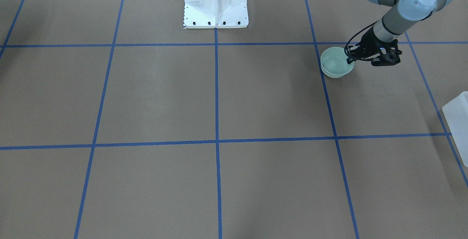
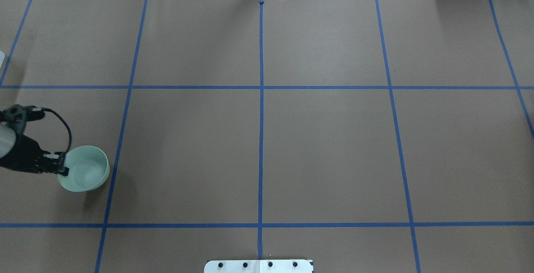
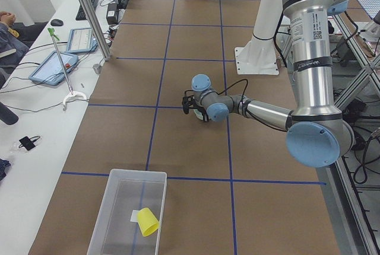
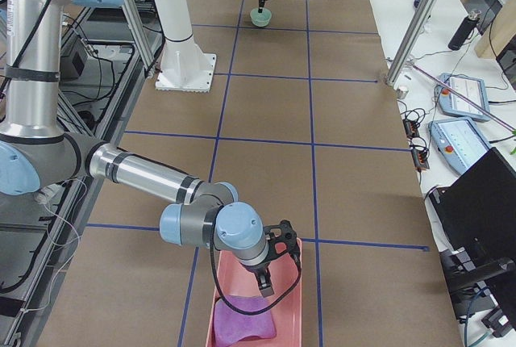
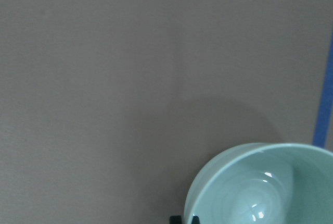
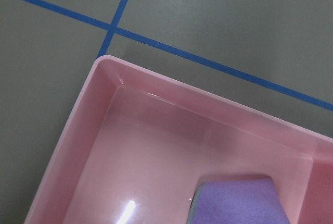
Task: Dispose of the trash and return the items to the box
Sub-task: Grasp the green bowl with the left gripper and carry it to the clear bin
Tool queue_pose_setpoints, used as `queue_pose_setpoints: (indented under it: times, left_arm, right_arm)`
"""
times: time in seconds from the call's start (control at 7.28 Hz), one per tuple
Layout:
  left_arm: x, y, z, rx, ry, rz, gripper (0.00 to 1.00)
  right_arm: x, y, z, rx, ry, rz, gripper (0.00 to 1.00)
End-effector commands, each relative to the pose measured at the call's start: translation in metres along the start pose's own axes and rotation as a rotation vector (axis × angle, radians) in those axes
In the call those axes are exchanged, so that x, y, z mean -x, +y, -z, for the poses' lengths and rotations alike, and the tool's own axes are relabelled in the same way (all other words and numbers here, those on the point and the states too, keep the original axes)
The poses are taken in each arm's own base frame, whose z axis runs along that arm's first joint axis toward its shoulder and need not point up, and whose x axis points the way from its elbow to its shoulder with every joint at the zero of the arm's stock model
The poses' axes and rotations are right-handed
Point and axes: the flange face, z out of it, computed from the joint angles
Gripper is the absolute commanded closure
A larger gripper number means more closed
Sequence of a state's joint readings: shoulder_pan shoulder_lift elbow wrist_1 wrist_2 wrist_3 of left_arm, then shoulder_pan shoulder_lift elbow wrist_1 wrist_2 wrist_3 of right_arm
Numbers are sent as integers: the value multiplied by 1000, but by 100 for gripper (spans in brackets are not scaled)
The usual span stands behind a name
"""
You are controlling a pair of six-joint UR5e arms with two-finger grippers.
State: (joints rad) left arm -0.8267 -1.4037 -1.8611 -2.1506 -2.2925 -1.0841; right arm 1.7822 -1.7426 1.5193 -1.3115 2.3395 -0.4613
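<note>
My left gripper (image 2: 62, 168) is shut on the rim of a pale green bowl (image 2: 85, 170) and holds it a little above the brown table, at the robot's far left. The bowl also shows in the front-facing view (image 1: 334, 65) with the left gripper (image 1: 350, 57) on its rim, and in the left wrist view (image 5: 260, 187). The bowl is empty. My right gripper (image 4: 266, 286) hangs over a pink tray (image 4: 234, 303) that holds a purple cloth (image 4: 246, 323); it is open.
A clear plastic box (image 3: 119, 213) with a yellow cup (image 3: 147, 221) in it stands at the table's left end, beyond the bowl. The robot's white base (image 1: 215, 1) stands at mid-table. Blue tape lines grid the surface.
</note>
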Motion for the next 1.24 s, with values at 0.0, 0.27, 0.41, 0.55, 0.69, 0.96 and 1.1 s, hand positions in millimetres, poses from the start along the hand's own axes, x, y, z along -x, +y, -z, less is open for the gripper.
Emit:
queue_pose_setpoints:
  times: [0.0,0.27,0.41,0.55,0.69,0.96,1.1]
  left_arm:
    - [118,-66,101,-86,129,-35,100]
    - [211,-147,138,-176,74,-67,100]
    - [247,-189,174,-207,5,-101,100]
    - [275,-233,204,-168,-71,-120,100]
    - [293,-268,220,-136,-107,-104,100]
    - [355,-277,187,-81,-169,-12,100]
    - [380,-273,168,-100,-168,53,100]
  right_arm:
    - [1,-1,-2,4,-2,4,0]
    - [3,-4,-3,5,-3,7,0]
    - [4,-4,-3,5,-3,8,0]
    - [5,-5,-4,8,-3,11,0]
    - [6,-6,-5,10,-6,5,0]
    - [9,-10,-8,13,-4,14,0]
    - [14,-24,-8,12,-6,1,0]
